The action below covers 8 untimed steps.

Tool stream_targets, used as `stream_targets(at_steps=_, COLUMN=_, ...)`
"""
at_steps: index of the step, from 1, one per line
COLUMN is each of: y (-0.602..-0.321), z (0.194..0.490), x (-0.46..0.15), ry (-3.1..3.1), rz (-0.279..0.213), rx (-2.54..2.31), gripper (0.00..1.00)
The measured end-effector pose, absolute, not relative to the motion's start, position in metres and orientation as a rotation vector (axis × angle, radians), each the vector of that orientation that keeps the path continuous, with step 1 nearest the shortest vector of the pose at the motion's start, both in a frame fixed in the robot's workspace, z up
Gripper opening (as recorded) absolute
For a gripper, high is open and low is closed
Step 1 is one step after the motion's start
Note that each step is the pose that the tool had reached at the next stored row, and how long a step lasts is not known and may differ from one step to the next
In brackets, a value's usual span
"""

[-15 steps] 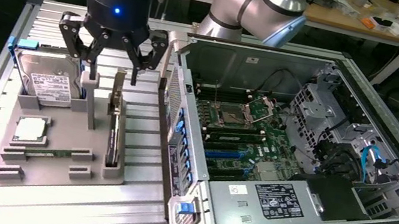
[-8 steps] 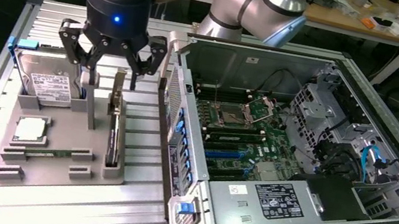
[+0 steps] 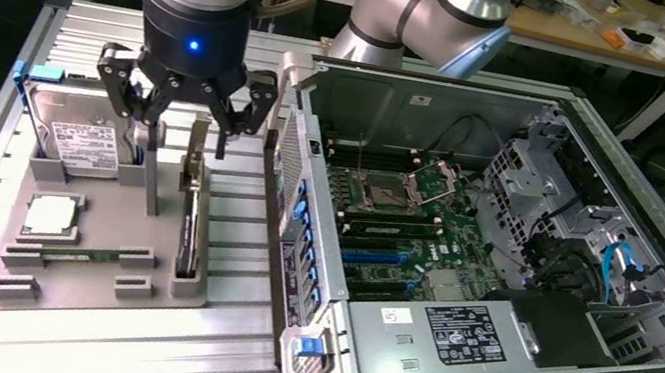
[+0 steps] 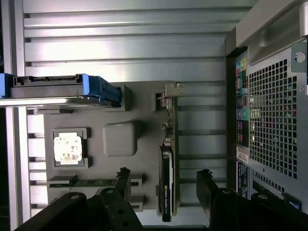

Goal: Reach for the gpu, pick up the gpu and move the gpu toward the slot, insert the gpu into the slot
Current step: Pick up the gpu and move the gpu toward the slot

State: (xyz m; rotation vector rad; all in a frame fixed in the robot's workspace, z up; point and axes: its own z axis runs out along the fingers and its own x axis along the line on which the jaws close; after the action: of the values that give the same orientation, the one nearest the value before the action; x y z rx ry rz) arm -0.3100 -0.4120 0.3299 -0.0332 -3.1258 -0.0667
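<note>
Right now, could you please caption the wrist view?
Open gripper hovers over the gpu standing in its grey holder.

My exterior view looks steeply down over fixture tray (image 3: 79,291) and open case (image 3: 440,113). Wrist view looks straight down, closer. Both share tray and gpu (image 4: 166,183).

One gpu (image 3: 188,223), one hard drive (image 3: 76,141), one memory stick (image 3: 78,255), one processor (image 3: 51,215).

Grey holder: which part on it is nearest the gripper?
The gpu, the thin upright card with the silver bracket, below the gripper. The boxy hard drive and the flat memory stick sit farther off.
</note>
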Motion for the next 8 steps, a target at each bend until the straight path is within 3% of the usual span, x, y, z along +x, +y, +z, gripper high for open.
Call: stream_targets(at_steps=8, y=-0.4181, z=0.3224, x=-0.3100, ry=-3.123, rz=-0.066, rx=-0.025, gripper=0.66)
